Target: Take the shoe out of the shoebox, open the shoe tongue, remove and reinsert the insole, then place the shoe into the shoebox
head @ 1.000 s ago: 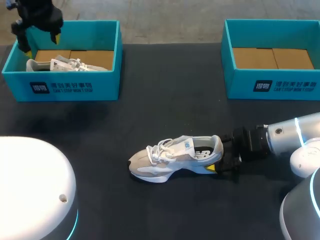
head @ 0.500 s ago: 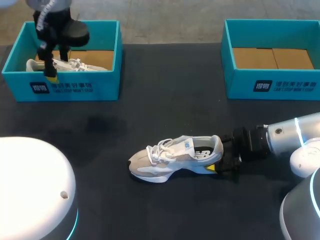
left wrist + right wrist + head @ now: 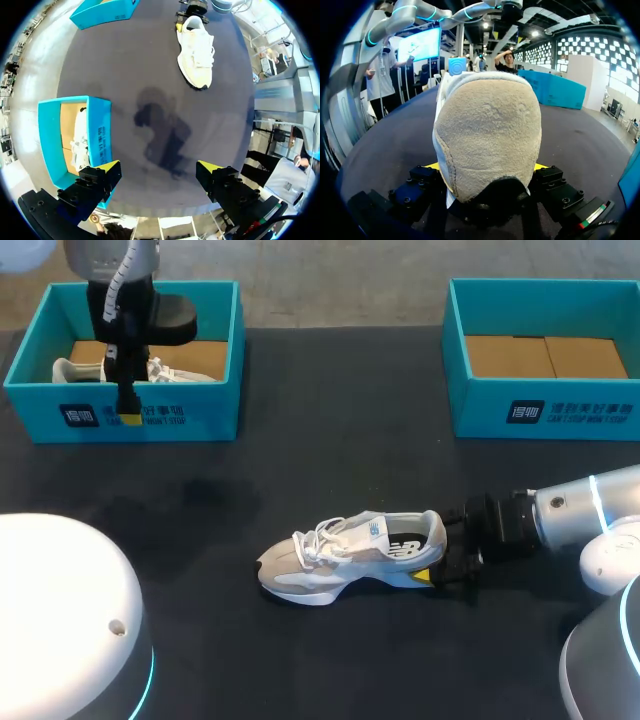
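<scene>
A white and grey sneaker [image 3: 350,555] lies on its sole in the middle of the black table, toe to the left. My right gripper [image 3: 440,565] comes in low from the right and is shut on its heel. In the right wrist view the suede heel [image 3: 487,135] fills the gap, with a yellow tip pressed to each side. My left gripper [image 3: 127,412] hangs high over the front wall of the left shoebox [image 3: 215,410], pointing down. In the left wrist view it [image 3: 157,170] stands open and holds nothing, and the sneaker [image 3: 196,50] lies far ahead of it.
The left teal shoebox holds a second white shoe [image 3: 130,368] on its cardboard floor. A second teal shoebox [image 3: 545,405] stands at the back right with only cardboard inside. Bare black table stretches between the boxes and the sneaker.
My left arm has swung from the left box's back-left corner rightwards and towards the front, and its gripper now hangs over the box's front wall. The right arm and sneaker have not moved.
</scene>
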Robot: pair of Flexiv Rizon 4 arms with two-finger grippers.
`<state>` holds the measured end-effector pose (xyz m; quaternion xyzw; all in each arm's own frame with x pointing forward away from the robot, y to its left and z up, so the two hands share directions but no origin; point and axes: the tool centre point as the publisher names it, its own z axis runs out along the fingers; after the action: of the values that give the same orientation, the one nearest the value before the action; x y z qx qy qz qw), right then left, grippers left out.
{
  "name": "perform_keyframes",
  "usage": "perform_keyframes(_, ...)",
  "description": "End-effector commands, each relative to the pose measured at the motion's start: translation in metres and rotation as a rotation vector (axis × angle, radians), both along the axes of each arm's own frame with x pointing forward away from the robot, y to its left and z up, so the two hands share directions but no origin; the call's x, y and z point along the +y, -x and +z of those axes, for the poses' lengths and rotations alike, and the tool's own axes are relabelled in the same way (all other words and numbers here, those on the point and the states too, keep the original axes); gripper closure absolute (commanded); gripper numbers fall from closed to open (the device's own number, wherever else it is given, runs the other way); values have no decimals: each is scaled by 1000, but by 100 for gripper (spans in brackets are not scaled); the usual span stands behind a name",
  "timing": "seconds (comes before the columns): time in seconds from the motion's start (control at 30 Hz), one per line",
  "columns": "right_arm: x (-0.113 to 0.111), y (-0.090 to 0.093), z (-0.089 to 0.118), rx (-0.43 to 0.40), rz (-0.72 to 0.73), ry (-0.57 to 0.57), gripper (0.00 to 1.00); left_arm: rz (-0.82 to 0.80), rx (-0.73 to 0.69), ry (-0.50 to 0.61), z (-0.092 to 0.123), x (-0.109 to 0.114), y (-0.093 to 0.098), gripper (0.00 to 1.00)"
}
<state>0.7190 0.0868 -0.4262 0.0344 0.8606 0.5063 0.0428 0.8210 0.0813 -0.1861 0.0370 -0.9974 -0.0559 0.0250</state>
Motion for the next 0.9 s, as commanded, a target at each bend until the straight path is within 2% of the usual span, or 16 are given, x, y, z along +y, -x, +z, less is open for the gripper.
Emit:
perform_keyframes(0.03, 3, -1, -2, -2, -3, 2, 100, -1, 0, -2, 0, 0, 0, 0)
perform_keyframes(0.43, 3, -1, -2, -2, -3, 2, 100, -1, 0, -2, 0, 0, 0, 0)
perform_keyframes(0.5, 3, -1, -2, -2, -3, 2, 100, 56, -24, -3, -2, -4, 1, 0)
perform_keyframes(0.57, 3, -1, -2, -2, -3, 2, 100, 204, -73, -3, -7, -12, 0, 0)
perform_keyframes(0.7, 3, -1, -2, -2, -3, 2, 100, 349, -125, 9, -10, -24, -2, 0)
perform_keyframes(0.83, 3, -1, -2, -2, -3, 2, 100, 580, -150, 16, -11, -38, -2, 0)
perform_keyframes(0.9, 3, -1, -2, -2, -3, 2, 100, 622, -186, 28, -10, -45, 1, 0)
